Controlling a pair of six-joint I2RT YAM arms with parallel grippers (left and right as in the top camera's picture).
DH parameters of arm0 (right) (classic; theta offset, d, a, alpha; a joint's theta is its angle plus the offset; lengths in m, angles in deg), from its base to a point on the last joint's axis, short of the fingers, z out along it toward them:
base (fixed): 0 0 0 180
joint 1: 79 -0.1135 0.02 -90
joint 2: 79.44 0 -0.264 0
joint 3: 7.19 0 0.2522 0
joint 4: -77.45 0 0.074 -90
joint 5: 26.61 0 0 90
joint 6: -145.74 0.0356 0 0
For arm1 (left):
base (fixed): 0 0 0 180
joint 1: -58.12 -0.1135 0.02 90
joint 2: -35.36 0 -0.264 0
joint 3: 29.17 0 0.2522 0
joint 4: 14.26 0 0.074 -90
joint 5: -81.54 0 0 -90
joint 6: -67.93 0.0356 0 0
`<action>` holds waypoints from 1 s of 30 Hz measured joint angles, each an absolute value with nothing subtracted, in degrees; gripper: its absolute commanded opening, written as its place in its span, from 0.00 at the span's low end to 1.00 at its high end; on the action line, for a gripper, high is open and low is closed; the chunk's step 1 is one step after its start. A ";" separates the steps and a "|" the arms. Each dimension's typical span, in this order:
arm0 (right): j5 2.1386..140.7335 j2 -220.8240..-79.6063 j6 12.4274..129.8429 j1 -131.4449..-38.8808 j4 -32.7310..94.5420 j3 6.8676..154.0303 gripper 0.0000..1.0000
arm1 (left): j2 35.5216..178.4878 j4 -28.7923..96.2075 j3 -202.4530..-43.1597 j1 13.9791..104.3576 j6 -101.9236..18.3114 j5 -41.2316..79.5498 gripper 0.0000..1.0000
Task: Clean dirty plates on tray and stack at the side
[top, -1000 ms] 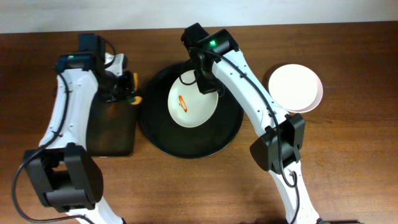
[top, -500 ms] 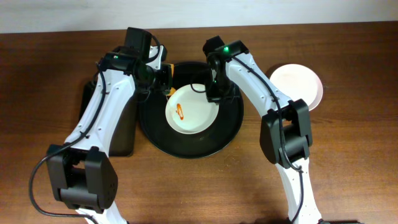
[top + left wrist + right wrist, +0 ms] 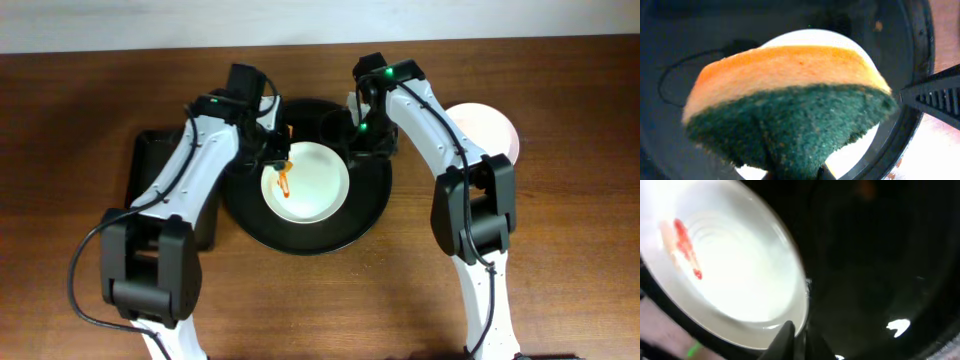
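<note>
Swinging across from the rectangular tray (image 3: 150, 175) on the left, the left jaws now hold the sponge (image 3: 790, 100) clamped at the far-left edge of the dirty plate (image 3: 315, 190), right over its orange smear (image 3: 285, 182). That plate lies in the round black tray (image 3: 250, 215). The right jaws have slid to the plate's far-right rim and look narrow; whether they pinch it I cannot tell. Scrubbing looks about to begin on this 1 plate. Another plate (image 3: 492, 125) rests on the desk (image 3: 560, 250) at the right.

Overhead straight down, wrist views close, sharing plate (image 3: 310, 190), tray (image 3: 365, 208)
</note>
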State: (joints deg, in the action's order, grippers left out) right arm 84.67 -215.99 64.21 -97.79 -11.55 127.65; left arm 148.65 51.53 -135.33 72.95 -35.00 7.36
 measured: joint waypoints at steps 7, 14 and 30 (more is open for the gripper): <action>88.78 -215.99 62.81 -98.66 -7.68 127.06 0.04 | 152.13 55.36 -134.94 74.35 -37.60 5.70 0.00; 90.44 -215.99 66.20 -98.66 3.64 115.39 0.04 | 152.63 52.67 -127.83 74.68 -38.25 5.67 0.00; 92.21 -215.99 66.33 -98.64 5.61 114.69 0.04 | 150.01 30.48 -116.58 77.60 -45.29 1.94 0.00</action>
State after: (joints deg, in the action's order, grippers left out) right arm 92.21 -215.99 66.33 -98.64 5.61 114.69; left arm 150.01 30.48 -116.58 77.60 -45.29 1.94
